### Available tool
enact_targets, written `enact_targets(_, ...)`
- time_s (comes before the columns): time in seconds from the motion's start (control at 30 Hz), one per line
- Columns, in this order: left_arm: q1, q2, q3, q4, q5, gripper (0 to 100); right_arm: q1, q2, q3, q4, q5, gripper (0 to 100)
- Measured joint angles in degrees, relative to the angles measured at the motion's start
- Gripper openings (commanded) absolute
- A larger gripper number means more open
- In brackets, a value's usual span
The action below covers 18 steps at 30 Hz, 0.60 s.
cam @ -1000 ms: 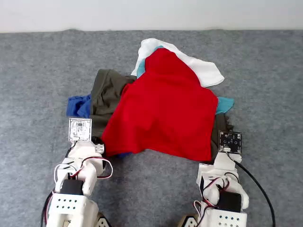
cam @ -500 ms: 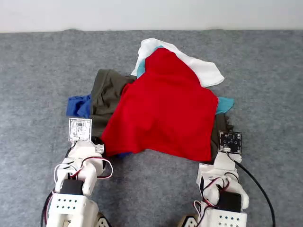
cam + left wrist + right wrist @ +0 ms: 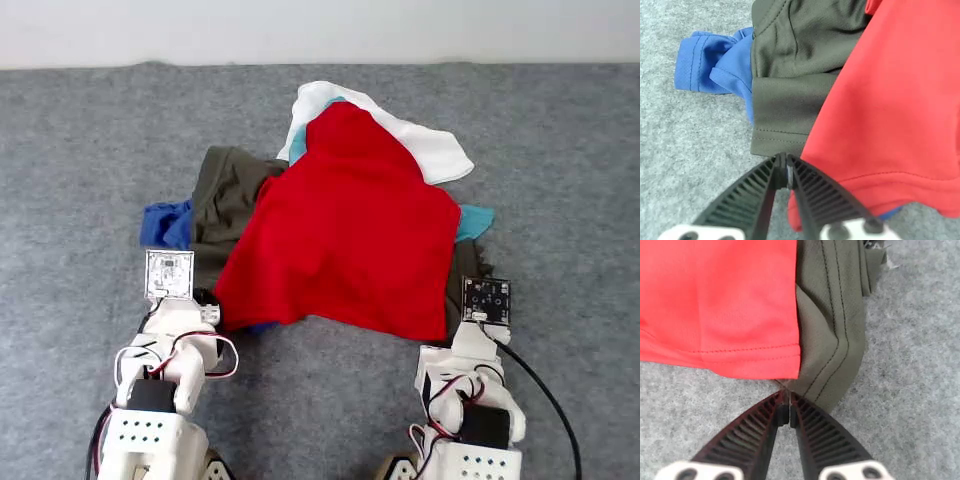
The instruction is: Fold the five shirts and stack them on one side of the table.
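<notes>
Flanking the near hem of the red shirt, which lies uppermost on the unfolded heap at the centre of the table, the left gripper and right gripper sit fully closed and empty, presumably positioned to pinch its two corners.

Nothing has moved in the last 1 s: left claw, right claw and shirt pile sit unchanged.

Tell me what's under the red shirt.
Poking out from under the red shirt: an olive shirt at left and near-right, a blue shirt farthest left, a teal shirt at right, a white shirt at the far end. How they overlap beneath is covered.
</notes>
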Motion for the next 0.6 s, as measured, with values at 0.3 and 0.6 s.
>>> enact_targets(0.3, 0.0, 0.0, 0.0, 0.0, 0.0, 2, 0.0, 0.0, 0.0, 0.0, 0.0, 1.0)
enact_targets(0.6, 2.2, 0.0, 0.0, 0.0, -1.6, 2, 0.0, 0.0, 0.0, 0.0, 0.0, 1.0)
